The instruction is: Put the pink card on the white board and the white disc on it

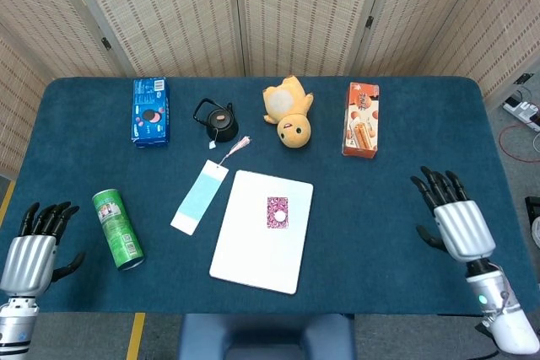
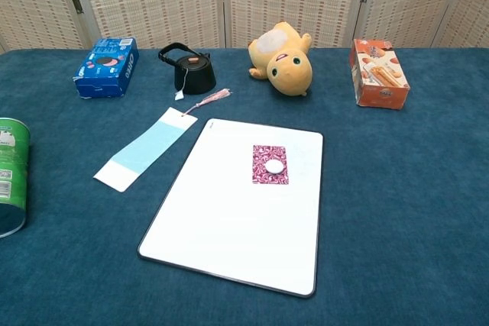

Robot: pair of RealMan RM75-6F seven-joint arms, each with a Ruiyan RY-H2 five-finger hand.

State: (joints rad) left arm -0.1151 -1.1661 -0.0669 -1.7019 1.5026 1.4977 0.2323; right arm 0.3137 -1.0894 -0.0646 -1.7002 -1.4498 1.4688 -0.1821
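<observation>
The white board [image 1: 250, 249] [image 2: 229, 227] lies flat in the middle of the table. On its upper part rests the pink patterned card [image 1: 277, 212] [image 2: 270, 165], and the small white disc [image 2: 273, 167] sits on the card. My right hand [image 1: 454, 216] hovers over the table's right edge, fingers spread, holding nothing. At the table's left front corner my left hand [image 1: 35, 247] is also open and holds nothing. Neither hand shows in the chest view.
A green can [image 1: 116, 228] lies left of the board, with a blue bookmark [image 1: 200, 196] beside it. Along the back stand a blue biscuit pack [image 1: 149, 111], a black kettle [image 1: 218, 120], a yellow plush toy [image 1: 288, 112] and an orange snack box [image 1: 362, 120].
</observation>
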